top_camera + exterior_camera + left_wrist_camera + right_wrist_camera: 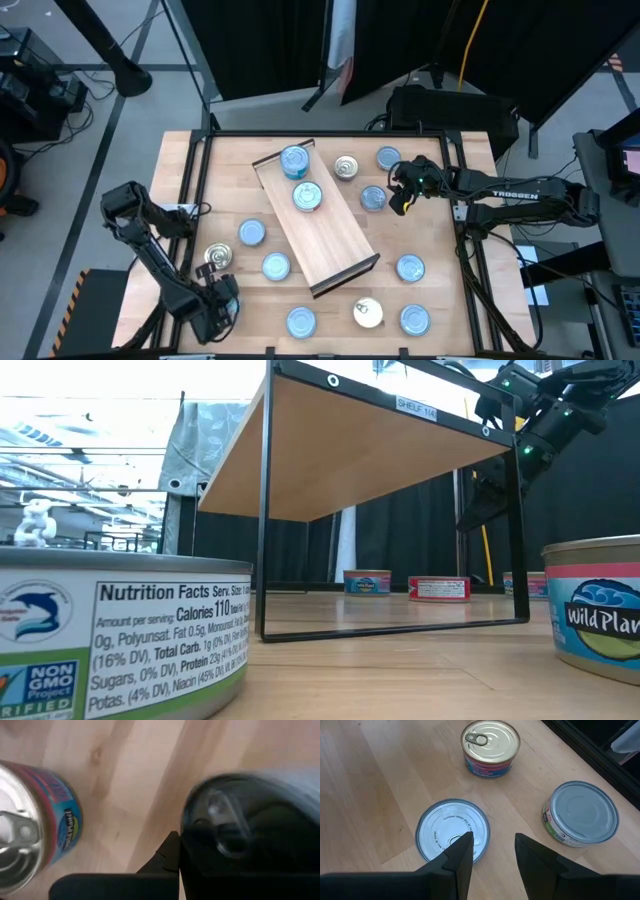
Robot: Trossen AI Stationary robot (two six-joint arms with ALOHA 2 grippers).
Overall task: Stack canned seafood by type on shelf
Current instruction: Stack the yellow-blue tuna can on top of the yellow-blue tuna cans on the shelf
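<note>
shelf [318,232]: lay diagonally across the middle of the table [440,300], raised on a thin dark frame, so tins could go on top.
tins on shelf: two blue-topped ones, one [295,160] at the far end against the lip, one [307,196] just beside it toward the middle; looked like the start of a blue group.
loose tins: scattered flat on the table around the shelf, mostly blue tops, a few silvery pull-tab tops; one pull-tab tin [346,167] near the far edge beside the shelf.
right claw [400,190]: hovered over the table's far right part, fingers partly apart and empty, straddling nothing yet.
target guess: blue-topped tin [452,831] lay right under one finger [457,855]; probably lined up for a pick, not centred yet.
neighbours: pull-tab tin [490,748] and another blue tin [581,819] close by, apart from each other, room for fingers.
left claw [215,305]: moving at the near left corner, fingers together, holding nothing; a pull-tab tin [32,825] lay beside it, untouched.
progress: early, most tins not yet shelved.
</note>
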